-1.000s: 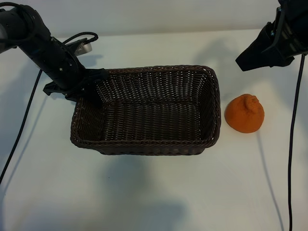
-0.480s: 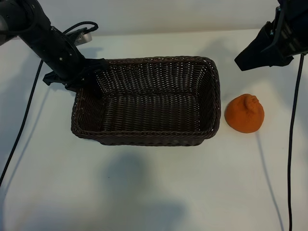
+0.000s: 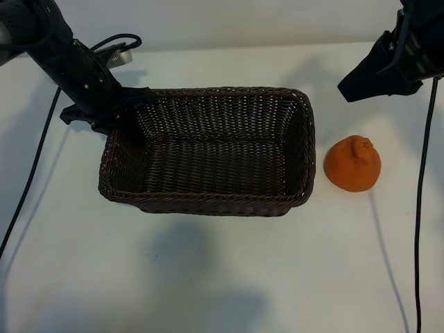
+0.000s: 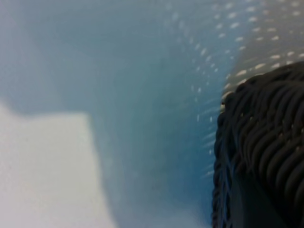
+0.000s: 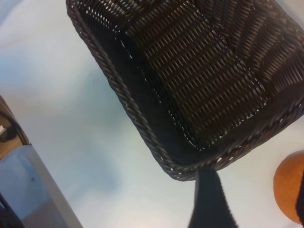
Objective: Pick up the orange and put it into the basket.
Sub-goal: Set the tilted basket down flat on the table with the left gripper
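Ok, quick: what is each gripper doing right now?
Left gripper: closed on the basket rim at its far left corner.
Right gripper: open, holding nothing, above the orange.

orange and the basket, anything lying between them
Nothing: the exterior view shows only bare white table between the orange and the basket.

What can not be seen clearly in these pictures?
- Left gripper: exterior view, its fingertips merge with the dark brown woven wicker basket; the grip is unclear.
- Left wrist view: blurred, only the basket rim shows.
- Round matte orange: right wrist view, cut by the edge.
- Right gripper: exterior view, fingers indistinct.
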Tool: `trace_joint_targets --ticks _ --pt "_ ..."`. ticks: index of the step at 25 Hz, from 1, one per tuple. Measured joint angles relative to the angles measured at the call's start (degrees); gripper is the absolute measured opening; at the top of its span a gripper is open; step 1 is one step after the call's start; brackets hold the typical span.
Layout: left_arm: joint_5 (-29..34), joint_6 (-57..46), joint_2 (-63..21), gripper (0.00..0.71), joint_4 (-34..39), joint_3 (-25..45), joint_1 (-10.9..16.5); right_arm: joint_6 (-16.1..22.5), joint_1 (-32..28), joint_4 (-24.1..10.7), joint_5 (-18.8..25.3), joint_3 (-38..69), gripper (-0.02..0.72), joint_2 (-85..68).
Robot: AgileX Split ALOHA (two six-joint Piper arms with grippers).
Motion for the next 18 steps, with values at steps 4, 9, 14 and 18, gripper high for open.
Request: trace_joint_targets --ticks 4,9,14,18 --pt "0.0 0.0 0.2 0.168 0.0 0.0 0.0 0.0 0.0 0.1 0.0 0.0 0.433 0.0" --pt "0.2 0.0 1.4 0.168 -0.1 -0.1 0.0 -0.1 0.0 0.1 0.0 0.0 0.433 0.0" --pt "0.3 0.0 1.4 0.168 -0.1 -0.1 0.0 -0.1 0.0 0.1 0.0 0.0 0.433 0.0" --pt "0.3 0.1 1.4 0.168 -0.1 -0.1 0.0 -0.1 0.0 0.1 0.0 0.0 0.433 0.0"
